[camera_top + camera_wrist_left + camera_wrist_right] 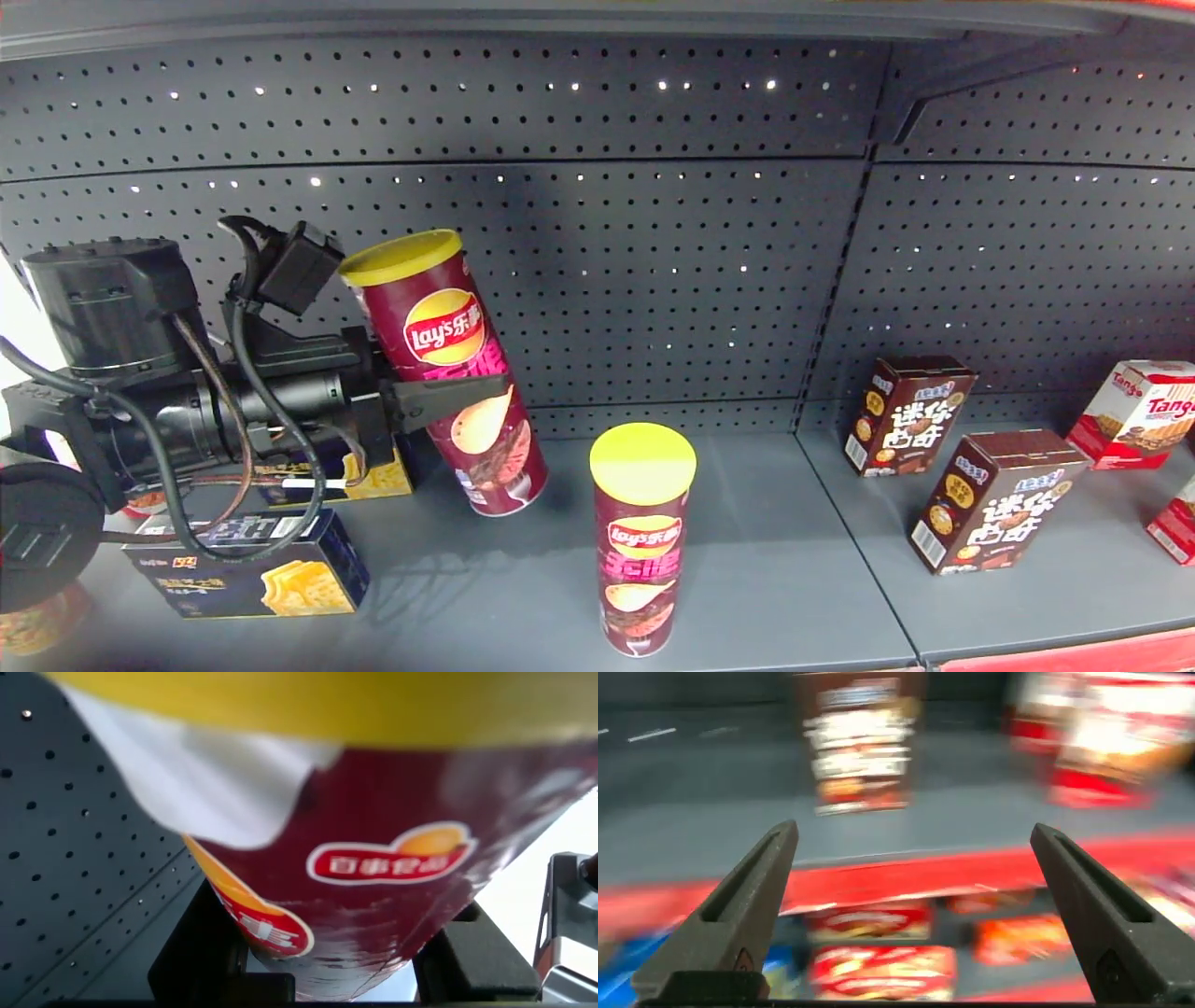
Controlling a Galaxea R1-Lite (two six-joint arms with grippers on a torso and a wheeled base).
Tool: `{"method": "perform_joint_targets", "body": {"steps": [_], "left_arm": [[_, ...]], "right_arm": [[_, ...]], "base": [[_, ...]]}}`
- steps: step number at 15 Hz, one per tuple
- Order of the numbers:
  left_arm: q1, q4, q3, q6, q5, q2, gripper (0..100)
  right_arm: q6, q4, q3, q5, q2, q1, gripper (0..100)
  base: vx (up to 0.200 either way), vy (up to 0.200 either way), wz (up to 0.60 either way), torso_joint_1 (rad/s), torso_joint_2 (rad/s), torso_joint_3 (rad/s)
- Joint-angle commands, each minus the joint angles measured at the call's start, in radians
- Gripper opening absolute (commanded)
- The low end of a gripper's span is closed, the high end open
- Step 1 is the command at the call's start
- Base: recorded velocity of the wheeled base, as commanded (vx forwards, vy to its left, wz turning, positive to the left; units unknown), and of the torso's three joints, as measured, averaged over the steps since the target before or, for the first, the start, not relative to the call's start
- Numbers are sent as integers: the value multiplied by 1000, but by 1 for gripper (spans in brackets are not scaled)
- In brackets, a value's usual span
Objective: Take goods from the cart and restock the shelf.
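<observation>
Now in the left gripper [485, 383]: one chip can [446, 373], pinched at mid-body between the fingers [448, 394]; the left wrist view has its maroon wall [392, 859] pressed up close.
Held can, axis: long axis tilted, yellow lid up and to the left, base down and to the right, just over the left part of the shelf [766, 560]; whether the base touches the board cannot be told.
Standing can [642, 541]: upright near the shelf's front edge, right of the held one and apart from it.
Containers: both cans lidded, all boxes shut, contents unseen.
Count, cans: two.
Count, blue boxes: two, one flat at near left [252, 574], one behind the gripper [378, 476].
Count, brown boxes: two, upright on the right, far [907, 415] and near [994, 499].
Count, red-and-white boxes: two at far right [1134, 413], [1176, 530].
Right gripper [913, 831]: fingers [738, 924] spread wide, nothing between them.
</observation>
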Motion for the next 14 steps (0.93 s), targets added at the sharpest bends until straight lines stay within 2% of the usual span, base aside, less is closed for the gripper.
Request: {"method": "perform_joint_targets", "body": {"steps": [1, 2, 3, 5, 8, 9, 14], "left_arm": [[-1, -2, -5, 0, 0, 7, 0], [-1, -2, -6, 0, 0, 8, 0], [-1, -2, -8, 0, 0, 8, 0], [-1, -2, -12, 2, 0, 22, 0], [-1, -2, -23, 0, -2, 25, 0], [-1, -2, -37, 0, -2, 44, 0], [-4, -2, -133, 3, -13, 130, 0]], "right_arm": [[-2, 11, -5, 26, 2, -1, 100], [0, 18, -7, -42, 2, -3, 100], [-9, 18, -7, -154, 2, -3, 100], [-13, -23, 4, -272, 2, -3, 100], [0, -23, 4, -205, 2, -1, 100], [0, -21, 4, -126, 2, -1, 100], [-2, -23, 4, -128, 2, -1, 100]], "base": [[0, 0, 0, 0, 0, 0], [0, 0, 0, 0, 0, 0], [0, 0, 0, 0, 0, 0], [0, 0, 0, 0, 0, 0], [0, 0, 0, 0, 0, 0], [0, 0, 0, 0, 0, 0], [0, 0, 0, 0, 0, 0]]}}
